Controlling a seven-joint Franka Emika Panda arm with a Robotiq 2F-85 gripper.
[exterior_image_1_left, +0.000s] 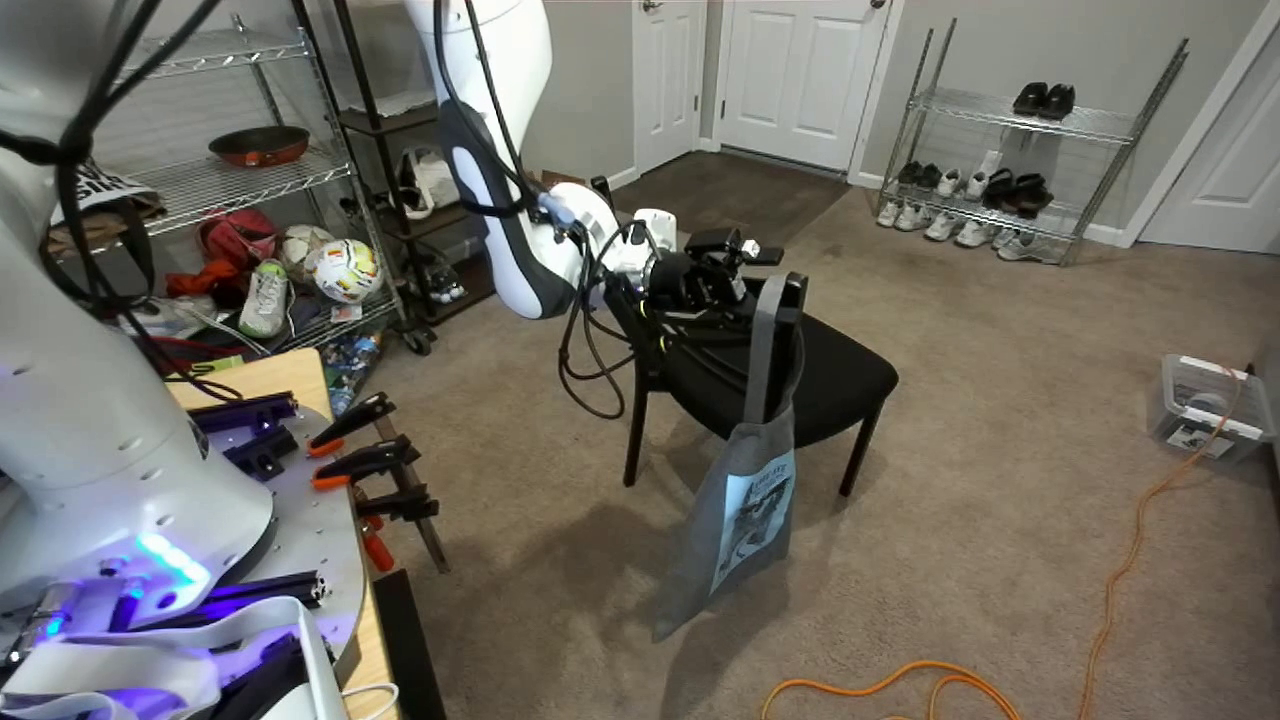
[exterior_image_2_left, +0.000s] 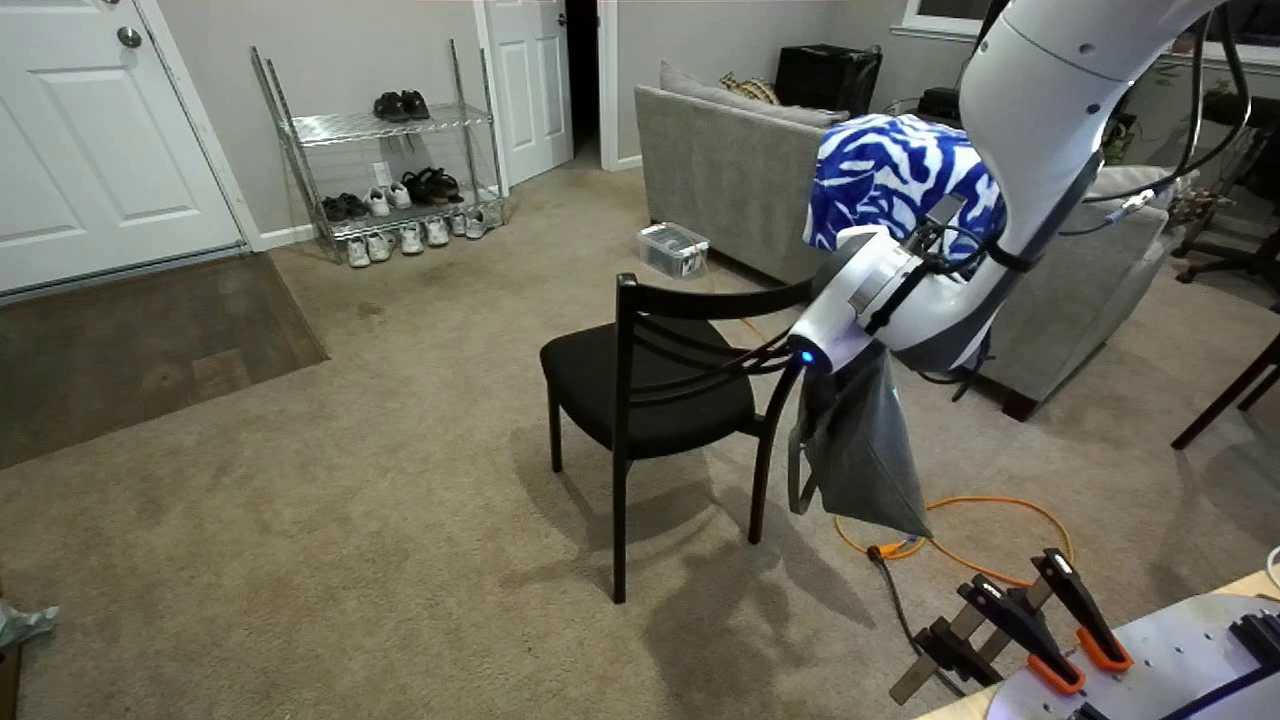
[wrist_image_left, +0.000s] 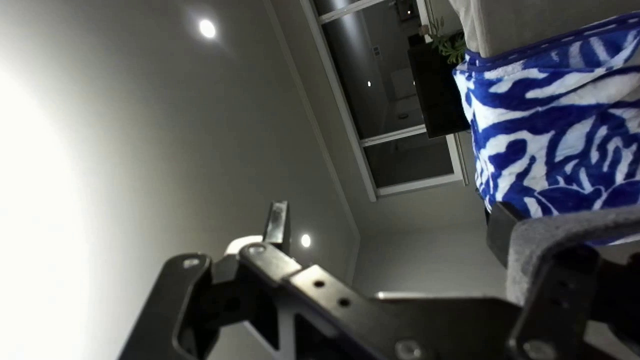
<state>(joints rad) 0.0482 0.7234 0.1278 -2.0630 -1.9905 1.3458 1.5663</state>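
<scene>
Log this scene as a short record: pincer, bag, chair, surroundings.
Pincer: open, fingers well apart
Bag: gray, blue printed panel, hanging beside the chair
Strap: against the finger at the wrist view's right, apparently looped over it
Chair: black, upright on the carpet; whether it touches the bag can't be told
Surroundings: wire shoe rack, gray couch with blue-and-white blanket, orange cord on the carpet
</scene>
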